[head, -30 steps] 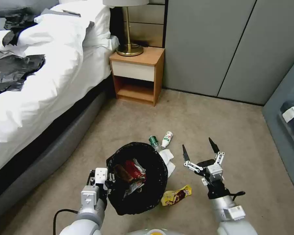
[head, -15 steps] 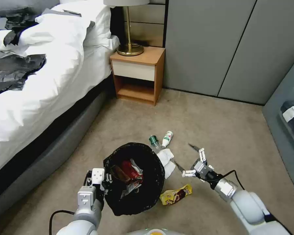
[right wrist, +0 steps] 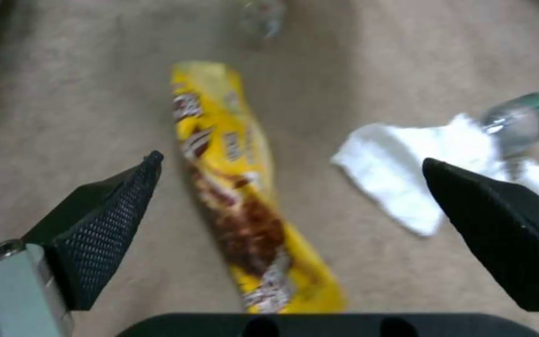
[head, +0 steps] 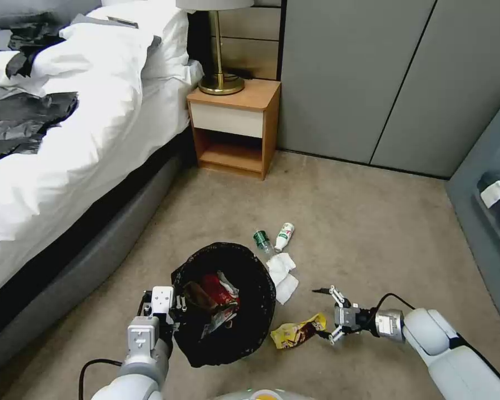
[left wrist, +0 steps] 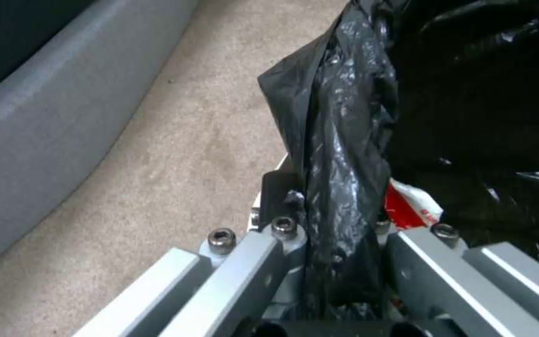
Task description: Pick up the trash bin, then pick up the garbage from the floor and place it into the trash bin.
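- Head view: right gripper [head: 323, 315] had dropped from raised, lower right, to low above the floor just beside the yellow snack wrapper [head: 298, 331], jaws wide, empty; probably lining up a grasp.
- Wrapper's long axis ran lower-left to upper-right, beside the trash bin [head: 228, 303], lower centre.
- Left wrist view: left gripper [left wrist: 335, 234] clamped on the bin's black bag [left wrist: 344, 154] rim.
- Right wrist view: wrapper [right wrist: 238, 187] lay between the spread fingertips [right wrist: 120, 206], running top to bottom; tissue [right wrist: 407, 173] alongside.

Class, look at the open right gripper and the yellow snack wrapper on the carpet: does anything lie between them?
Nothing visible does. The right gripper is open, with the yellow snack wrapper lying below its fingers on bare carpet; the white tissue lies apart, beside it.
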`<state>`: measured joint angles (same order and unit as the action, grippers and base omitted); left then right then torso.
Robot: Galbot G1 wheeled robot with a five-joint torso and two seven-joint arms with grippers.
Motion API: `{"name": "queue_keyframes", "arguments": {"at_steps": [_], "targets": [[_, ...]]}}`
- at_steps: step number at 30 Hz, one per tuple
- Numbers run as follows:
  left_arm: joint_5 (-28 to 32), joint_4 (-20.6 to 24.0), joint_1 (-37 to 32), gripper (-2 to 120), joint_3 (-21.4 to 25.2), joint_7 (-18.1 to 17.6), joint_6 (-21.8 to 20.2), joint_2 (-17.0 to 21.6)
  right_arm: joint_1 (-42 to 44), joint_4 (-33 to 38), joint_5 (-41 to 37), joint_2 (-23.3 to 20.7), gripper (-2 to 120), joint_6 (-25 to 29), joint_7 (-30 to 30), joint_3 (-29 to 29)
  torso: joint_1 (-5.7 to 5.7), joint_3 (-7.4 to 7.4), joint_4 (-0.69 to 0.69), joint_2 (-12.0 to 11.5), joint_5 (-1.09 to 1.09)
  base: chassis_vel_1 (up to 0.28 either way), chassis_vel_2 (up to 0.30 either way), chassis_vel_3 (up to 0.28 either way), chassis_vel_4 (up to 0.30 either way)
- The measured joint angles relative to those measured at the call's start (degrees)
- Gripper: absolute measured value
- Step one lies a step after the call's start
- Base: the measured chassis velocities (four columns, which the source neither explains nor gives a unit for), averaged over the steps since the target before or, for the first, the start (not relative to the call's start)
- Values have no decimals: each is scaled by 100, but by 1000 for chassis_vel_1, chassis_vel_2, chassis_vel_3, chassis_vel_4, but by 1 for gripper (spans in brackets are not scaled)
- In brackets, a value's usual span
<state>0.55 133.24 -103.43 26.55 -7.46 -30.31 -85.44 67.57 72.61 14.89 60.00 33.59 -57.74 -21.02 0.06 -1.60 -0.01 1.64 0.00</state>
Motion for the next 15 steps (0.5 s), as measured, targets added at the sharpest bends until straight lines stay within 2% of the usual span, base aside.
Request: {"name": "queue_keyframes", "arguments": {"at_steps": [15], "targets": [[-136,-5,-132,1,-37,-7,42,-68,-437,-1245,359,620,100,228,-66,-5,-1,0,1,0,1,0,0,0,0]]}}
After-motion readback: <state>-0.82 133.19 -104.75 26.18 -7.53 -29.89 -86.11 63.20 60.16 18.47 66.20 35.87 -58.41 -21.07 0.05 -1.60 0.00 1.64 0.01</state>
